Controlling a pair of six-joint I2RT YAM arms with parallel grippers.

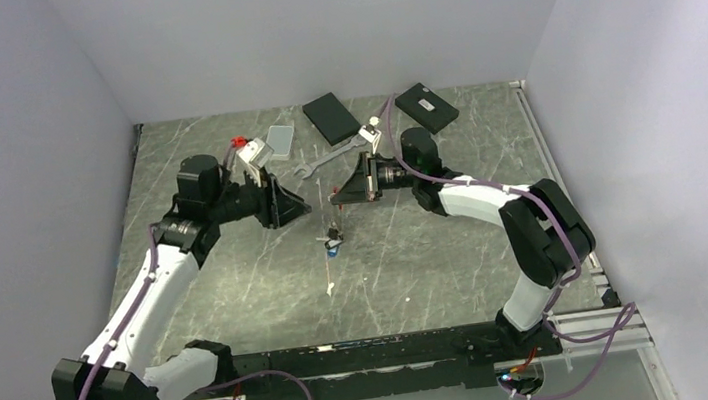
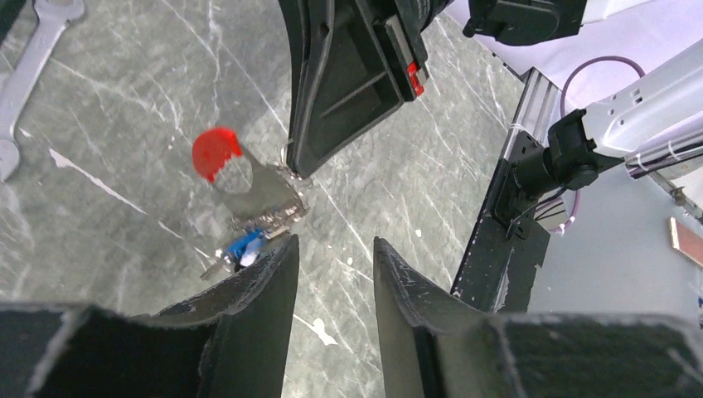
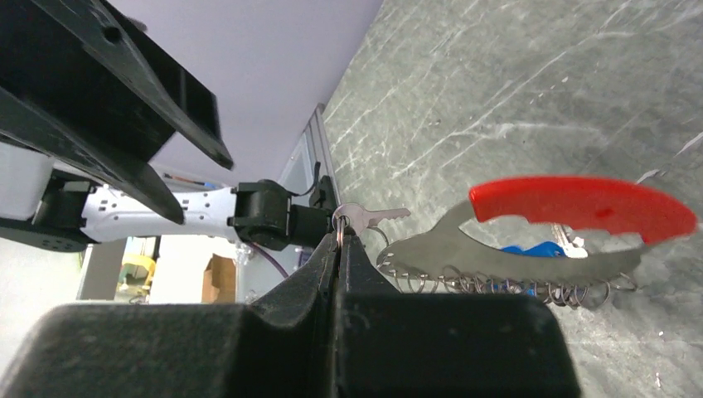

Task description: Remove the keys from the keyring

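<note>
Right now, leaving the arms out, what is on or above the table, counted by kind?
Black flat blocks: 2
Pale grey flat block: 1
Silver wrench: 1
Keyring with keys on it: 1
Total: 5

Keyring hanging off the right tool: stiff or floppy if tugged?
Probably floppy: the keyring dangles from one thin ring pinched in the right tool, so it should swing. The blue keys hang loose, likely twisting away. Thin metal, probably light.
</note>
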